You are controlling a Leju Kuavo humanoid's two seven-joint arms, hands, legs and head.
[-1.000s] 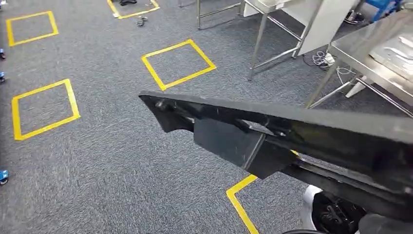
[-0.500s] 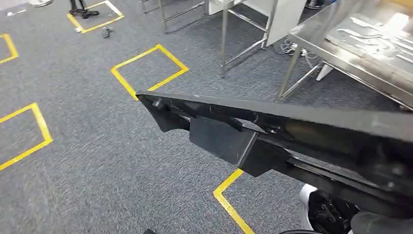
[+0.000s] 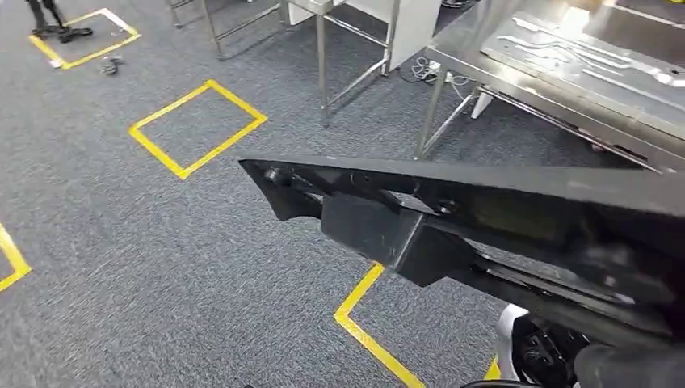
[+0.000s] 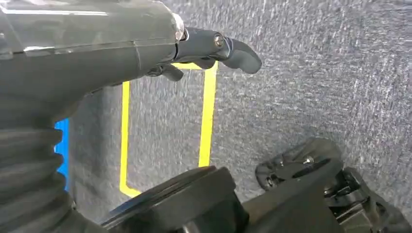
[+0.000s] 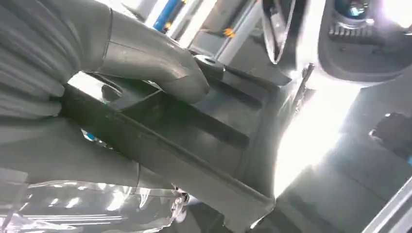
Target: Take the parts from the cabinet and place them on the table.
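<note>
A long black plastic part (image 3: 452, 218) stretches across the head view from the lower right toward the middle, carried above the grey carpet. In the right wrist view my right hand (image 5: 145, 63) grips this black part (image 5: 204, 131), thumb pressed on its ribbed inner side. My left hand (image 4: 194, 48) hangs over the carpet with its fingers apart and nothing in it. The steel table (image 3: 472, 52) stands at the upper right, with flat metal pieces (image 3: 582, 56) lying on its top.
Yellow tape squares (image 3: 198, 125) mark the carpet, and one tape corner (image 3: 355, 311) lies just under the part. A second steel-legged table (image 3: 323, 56) stands at the top middle. White cables (image 3: 432, 73) lie by the table legs. Thin black machine legs stand far left.
The whole picture has shifted: the camera has turned, so the steel table now shows nearer and more fully at the upper right. The black part keeps its place in my right hand.
</note>
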